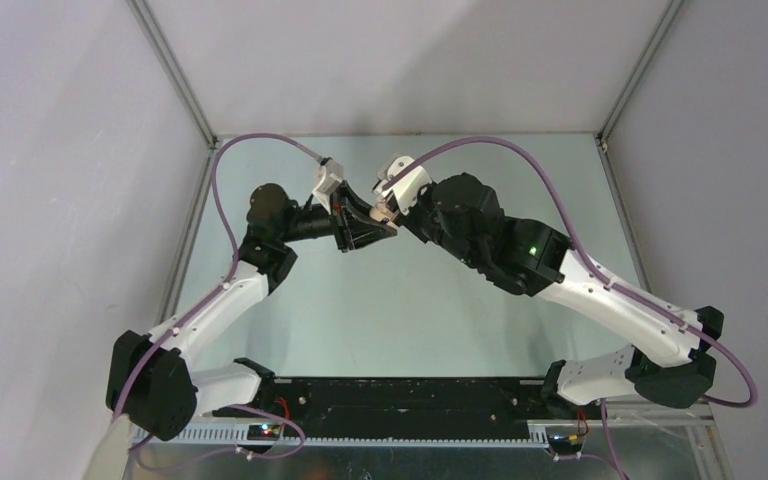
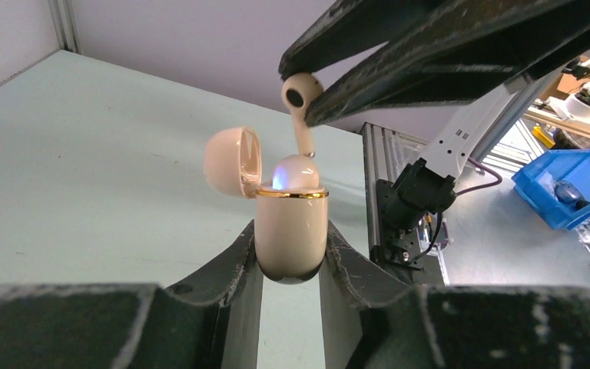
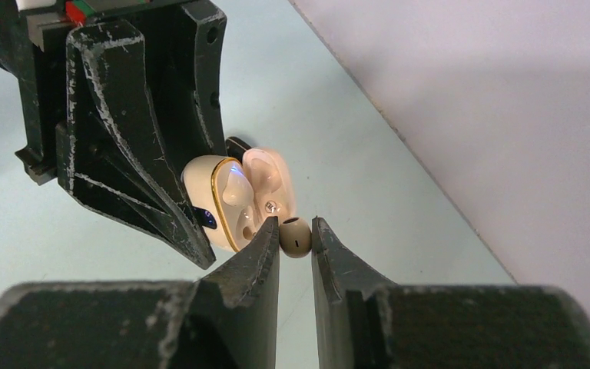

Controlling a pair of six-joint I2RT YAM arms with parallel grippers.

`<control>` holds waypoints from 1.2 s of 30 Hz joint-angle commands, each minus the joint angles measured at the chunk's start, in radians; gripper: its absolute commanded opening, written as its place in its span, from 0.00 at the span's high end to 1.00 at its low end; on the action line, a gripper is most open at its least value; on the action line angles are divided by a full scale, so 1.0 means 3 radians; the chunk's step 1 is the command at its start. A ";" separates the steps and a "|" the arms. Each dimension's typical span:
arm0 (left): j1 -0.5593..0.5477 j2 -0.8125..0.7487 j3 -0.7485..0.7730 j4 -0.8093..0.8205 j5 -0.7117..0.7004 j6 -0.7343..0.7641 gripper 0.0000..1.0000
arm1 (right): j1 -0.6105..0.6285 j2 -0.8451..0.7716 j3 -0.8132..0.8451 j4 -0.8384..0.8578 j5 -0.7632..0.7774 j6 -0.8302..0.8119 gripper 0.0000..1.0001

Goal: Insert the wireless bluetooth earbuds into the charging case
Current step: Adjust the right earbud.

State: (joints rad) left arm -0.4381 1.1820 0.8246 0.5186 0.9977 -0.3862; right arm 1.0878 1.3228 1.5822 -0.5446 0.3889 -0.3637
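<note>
My left gripper (image 2: pixel 292 242) is shut on a beige charging case (image 2: pixel 291 231) with a gold rim, held upright off the table, its lid (image 2: pixel 233 161) hinged open to the left. One beige earbud (image 2: pixel 295 172) sits in the case under a blue glow. My right gripper (image 3: pixel 296 231) is shut on a second beige earbud (image 3: pixel 295 236) by its head. In the left wrist view that earbud (image 2: pixel 299 96) hangs stem-down just above the case opening. From above, both grippers meet over the table's far middle, the left gripper (image 1: pixel 360 225) against the right gripper (image 1: pixel 392 215).
Grey walls stand close behind and on both sides of the pale table (image 1: pixel 400 310). A blue bin (image 2: pixel 565 184) with small parts sits beyond the table's edge, outside the frame rail (image 2: pixel 376 184).
</note>
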 commanded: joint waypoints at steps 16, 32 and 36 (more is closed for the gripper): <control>0.0008 -0.0048 -0.0010 0.0226 0.0021 -0.0121 1.00 | 0.0164 0.0084 -0.0061 0.0156 0.0082 -0.0096 0.78; 0.0032 -0.0088 -0.0008 0.0275 0.0097 -0.0135 1.00 | 0.0187 0.0031 0.0056 0.0020 0.0078 -0.0079 0.60; 0.0046 -0.0095 -0.0022 0.0309 0.0130 -0.0136 1.00 | 0.0111 -0.0013 0.0189 -0.0131 -0.0088 -0.0014 0.56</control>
State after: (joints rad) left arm -0.4313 1.1816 0.8173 0.5480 1.0283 -0.4187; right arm 1.1339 1.3533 1.5726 -0.5465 0.4286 -0.3981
